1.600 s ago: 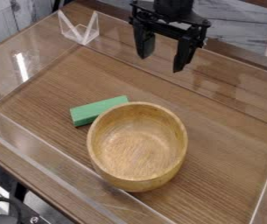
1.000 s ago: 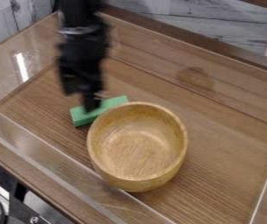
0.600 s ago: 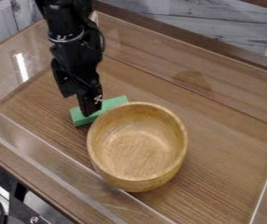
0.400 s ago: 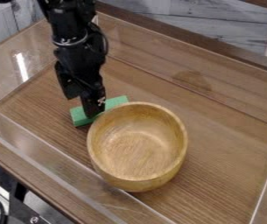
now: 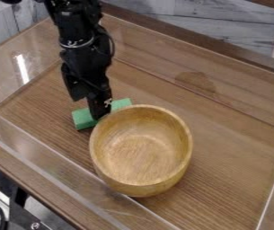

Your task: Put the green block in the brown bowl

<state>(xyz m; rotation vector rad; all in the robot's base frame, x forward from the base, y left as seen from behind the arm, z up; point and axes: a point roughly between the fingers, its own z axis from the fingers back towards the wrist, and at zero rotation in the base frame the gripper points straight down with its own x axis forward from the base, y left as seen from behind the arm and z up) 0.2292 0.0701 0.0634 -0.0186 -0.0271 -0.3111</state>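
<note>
Green block (image 5: 101, 113) lies flat on the wooden tabletop (image 5: 211, 99), its right end just beside the upper-left rim of the brown bowl (image 5: 142, 149), which sits empty w/ grain showing inside. My claw (image 5: 94, 106) hangs straight down over the block's middle, black fingers spread apart and low, tips at or near the block's top face; from this angle I can't tell whether they straddle the bar or only hover in front of it, and nothing is gripped yet. Clear acrylic walls (image 5: 31, 54) fence the work area on the left and front. Step in hand, as I read it: the approach to the pick, claw lined up above the block but not clamped. Next move, in my judgement, calls for a short drop so the fingers bracket the bar across its narrow width, then a squeeze, a lift clear of the bowl's thick rim, and a short carry toward the bowl's centre before letting go. Risks I'd watch: block is flat and sits close to the bowl wall, so a finger could land on top of it or nudge it vs. the rim; bar is roughly as long as the bowl's inside, so it may rest tilted if dropped off-centre.
</note>
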